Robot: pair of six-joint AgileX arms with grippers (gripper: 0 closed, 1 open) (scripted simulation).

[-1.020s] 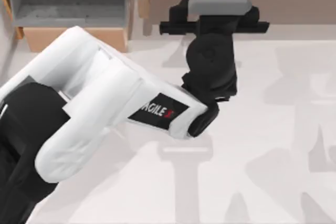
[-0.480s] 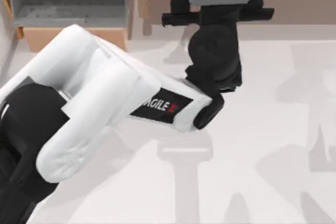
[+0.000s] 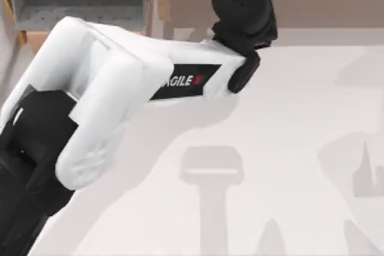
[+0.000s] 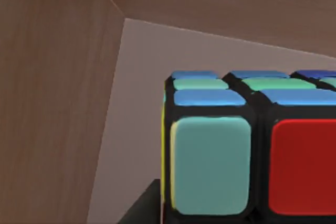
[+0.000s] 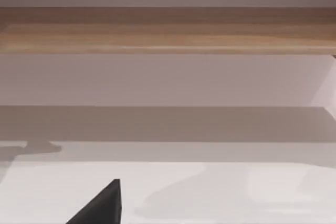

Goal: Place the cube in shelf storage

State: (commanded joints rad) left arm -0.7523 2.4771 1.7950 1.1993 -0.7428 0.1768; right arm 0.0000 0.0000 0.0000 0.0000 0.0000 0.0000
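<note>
L arm (image 3: 120, 82), glossy white shell w/ black wrist, reaches to the table's far edge, its wrist over the shelf storage (image 3: 312, 4). Left wrist view: cube (image 4: 247, 150) sits right in front of the jaws, inside the shelf's recess by a matte wood-grain side wall; rounded teal, red, blue tiles in black grid. Can't tell whether the jaws pinch it. White table (image 3: 288, 148) smooth. Grey-lined wooden box (image 3: 78, 4) beside shelf. R arm parked, facing the shelf's tan plank edge.

One cube, one big shelf, one small box

There is one cube (image 4: 247, 150), one long wooden shelf (image 3: 324, 4), one grey-lined box (image 3: 78, 4) and one table (image 3: 288, 148).
</note>
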